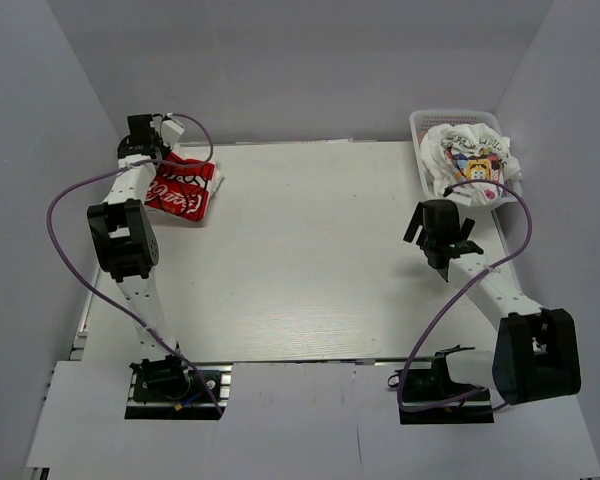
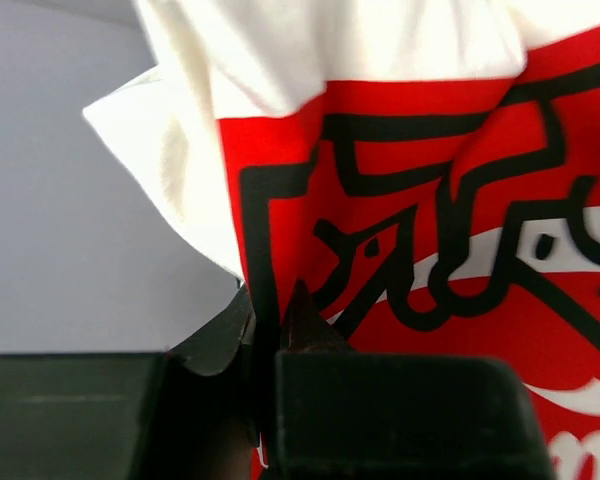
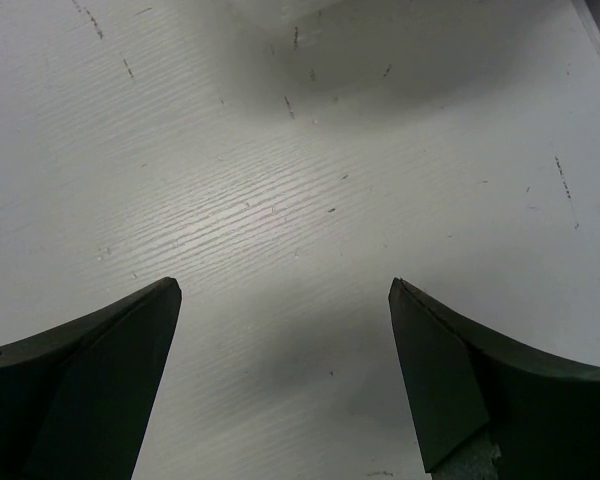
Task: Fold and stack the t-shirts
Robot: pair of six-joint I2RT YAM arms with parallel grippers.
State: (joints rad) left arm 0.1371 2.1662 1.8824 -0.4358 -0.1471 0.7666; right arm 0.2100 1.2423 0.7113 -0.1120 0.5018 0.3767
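left claw (image 1: 158, 135), in the top view, sits over the far left corner of the table (image 1: 310, 270), and the red-and-white logo t-shirt (image 1: 183, 188) is bunched right beside it, with the arm crossing the shirt's left edge. from here it is not clear whether the claw is pinched. the bundle is wider than it is deep; its long axis runs across the table, a little tilted, the right end nearer the bases, with the red print facing up. whether the cloth rests fully on the table cannot be told. right claw (image 1: 442, 232) hangs over the right half of the table, near the white mesh basket (image 1: 421, 125) in the far right corner. a crumpled heap of t-shirts (image 1: 450, 150) fills the basket, with the yellow cartoon print (image 1: 477, 165) showing on top.

the left wrist view shows the left claw (image 2: 270, 315) pressed together on the logo t-shirt (image 2: 430, 200), a fold of printed cloth caught between the dark fingers (image 2: 310, 330). white fabric spreads above the red print, and a plain grey surface lies behind on the left.

the right wrist view shows the right claw (image 3: 285, 290) spread wide, its two fingers (image 3: 100, 360) well apart over bare table (image 3: 300, 150), touching no cloth.
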